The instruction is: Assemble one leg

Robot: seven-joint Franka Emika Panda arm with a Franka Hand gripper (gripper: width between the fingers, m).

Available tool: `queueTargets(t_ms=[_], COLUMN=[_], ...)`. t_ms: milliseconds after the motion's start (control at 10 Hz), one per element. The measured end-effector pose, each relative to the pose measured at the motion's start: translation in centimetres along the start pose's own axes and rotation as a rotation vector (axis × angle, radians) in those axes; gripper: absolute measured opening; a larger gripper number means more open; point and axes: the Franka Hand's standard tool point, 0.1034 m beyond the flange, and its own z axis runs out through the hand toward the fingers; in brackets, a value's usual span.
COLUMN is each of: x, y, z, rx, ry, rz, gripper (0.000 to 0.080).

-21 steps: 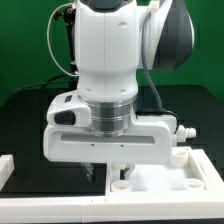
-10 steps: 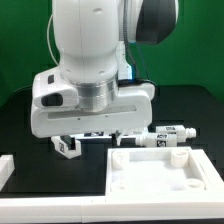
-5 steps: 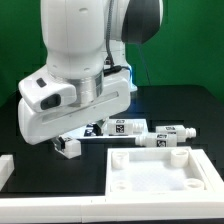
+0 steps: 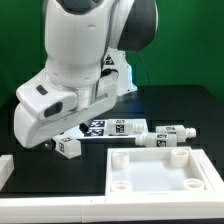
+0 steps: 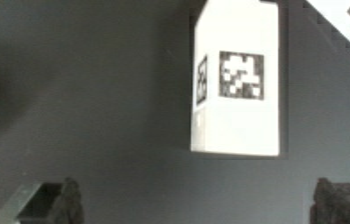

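Observation:
Four white legs with square tags lie on the black table: one [image 4: 68,146] on the exterior view's left, one [image 4: 118,127] in the middle, two [image 4: 165,136] on the right. My gripper [image 4: 50,142] hangs low just left of the left leg, its fingertips mostly hidden under the hand. In the wrist view one leg [image 5: 243,80] lies on the table ahead of the fingers [image 5: 56,200], not between them. The two fingers stand far apart with nothing between them, so the gripper is open and empty.
The large white square tray-like panel [image 4: 160,172] with round sockets lies at the front right. A white piece [image 4: 4,168] shows at the exterior view's left edge. The arm's body hides the table behind it.
The arm has swung from above the panel to the exterior view's left and tilted, now sitting low beside the left leg. The legs and panel have not moved.

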Motion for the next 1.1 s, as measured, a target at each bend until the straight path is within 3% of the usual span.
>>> queueTargets(t_ms=[300,500,600,1100], x=[0.7,1.6,1.1,0.7], y=[-0.8,-1.8,-1.4,-1.1], z=[0.4,1.5,2.1,2.3], rx=[0.029,-0.007,0.012,0.010], ry=[-0.125,-0.201,-0.198,-0.204], rz=[-0.006,0.054,0.045,0.059], gripper=[0.0649,0.0649,0.0649,0.0649])
